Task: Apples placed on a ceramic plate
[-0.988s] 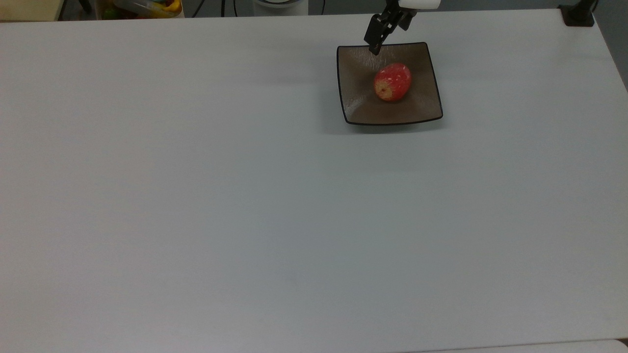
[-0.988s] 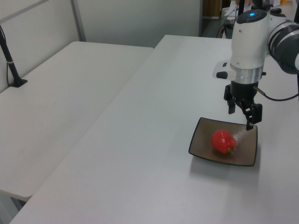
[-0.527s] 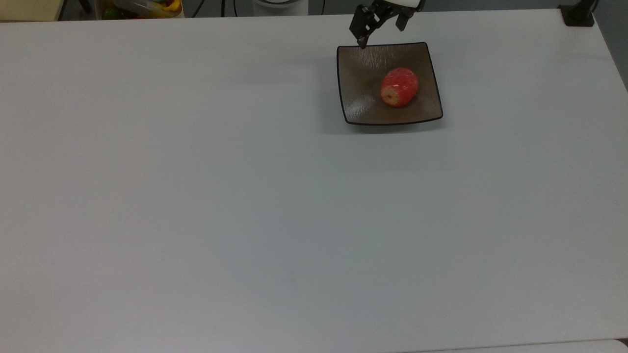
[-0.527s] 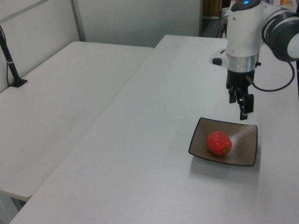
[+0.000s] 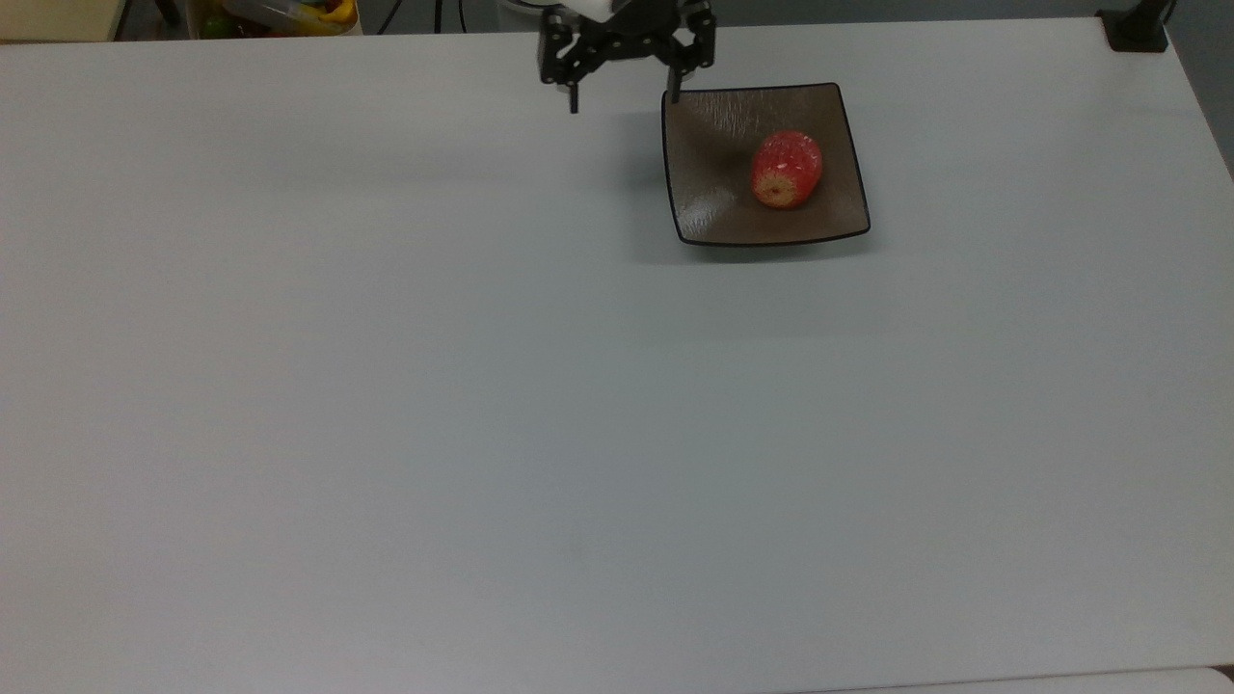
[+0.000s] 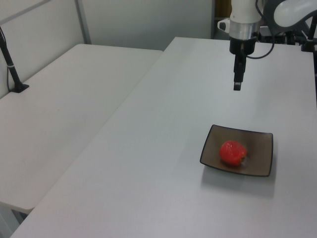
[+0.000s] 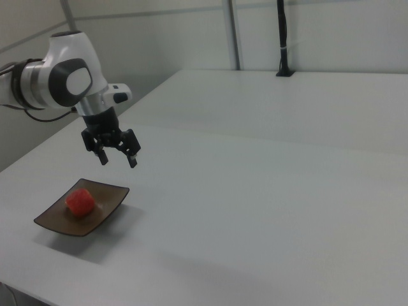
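Apple (image 5: pixel 787 170): one, red with pale speckles, yellowish end turned toward the bottom of the top view. You will find it lying inside the ceramic plate (image 5: pixel 702 183), right of that dish's middle, in the upper right of the top view. In the left view it sits low and right of centre (image 6: pixel 233 152); in the right view, at lower left (image 7: pixel 80 201), where its speckles are too faint to read. No stem can be made out.

Ceramic plate: square, brown-taupe, dark rim, edges curled up. It rests flat on the white table (image 5: pixel 482 405). See also the left view (image 6: pixel 258 158) and right view (image 7: pixel 108 207).

Gripper (image 5: pixel 625 96): black, fingers spread wide apart and holding nothing. You see it at the top edge of the top view, its body cut off by the frame, one fingertip overlapping the plate's upper left corner. In the right view (image 7: pixel 117 159) it hangs clear above the table, up and right of the plate. In the left view (image 6: pixel 237 82) the fingers line up edge-on, so their gap is hidden.

Bin with coloured items (image 5: pixel 280 13): upper left corner of the top view, cut off, contents unclear.
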`<state>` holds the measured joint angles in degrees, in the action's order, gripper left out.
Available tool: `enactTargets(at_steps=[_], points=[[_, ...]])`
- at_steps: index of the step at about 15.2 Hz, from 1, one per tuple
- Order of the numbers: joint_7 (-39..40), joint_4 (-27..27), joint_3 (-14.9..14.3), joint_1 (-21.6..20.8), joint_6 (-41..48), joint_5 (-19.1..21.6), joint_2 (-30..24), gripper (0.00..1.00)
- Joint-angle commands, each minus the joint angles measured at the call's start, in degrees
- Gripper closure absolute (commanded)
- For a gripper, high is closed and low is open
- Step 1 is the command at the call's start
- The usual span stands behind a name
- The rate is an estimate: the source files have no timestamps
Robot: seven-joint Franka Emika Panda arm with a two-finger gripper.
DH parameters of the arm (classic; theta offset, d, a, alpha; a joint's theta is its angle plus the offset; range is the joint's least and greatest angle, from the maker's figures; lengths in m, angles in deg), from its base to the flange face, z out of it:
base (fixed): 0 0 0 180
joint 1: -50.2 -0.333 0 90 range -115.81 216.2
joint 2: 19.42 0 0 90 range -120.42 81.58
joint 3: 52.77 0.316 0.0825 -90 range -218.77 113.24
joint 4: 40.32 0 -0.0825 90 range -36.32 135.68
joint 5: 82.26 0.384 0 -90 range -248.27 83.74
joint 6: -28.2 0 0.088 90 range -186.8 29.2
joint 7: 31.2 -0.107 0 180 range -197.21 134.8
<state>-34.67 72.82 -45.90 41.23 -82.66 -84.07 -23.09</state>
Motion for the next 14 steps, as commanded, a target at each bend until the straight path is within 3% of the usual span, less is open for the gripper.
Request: enactTargets(at_steps=[1,8,14], points=[[-4.3,-0.7,-3.3,-0.4,-0.3,0.5,0.5,0.0],[-6.6,2.3,-4.2,1.7,-3.7,0.7,0.9,0.0],[-5.8,1.5,-4.1,2.7,-3.2,2.0,1.3,0.0]])
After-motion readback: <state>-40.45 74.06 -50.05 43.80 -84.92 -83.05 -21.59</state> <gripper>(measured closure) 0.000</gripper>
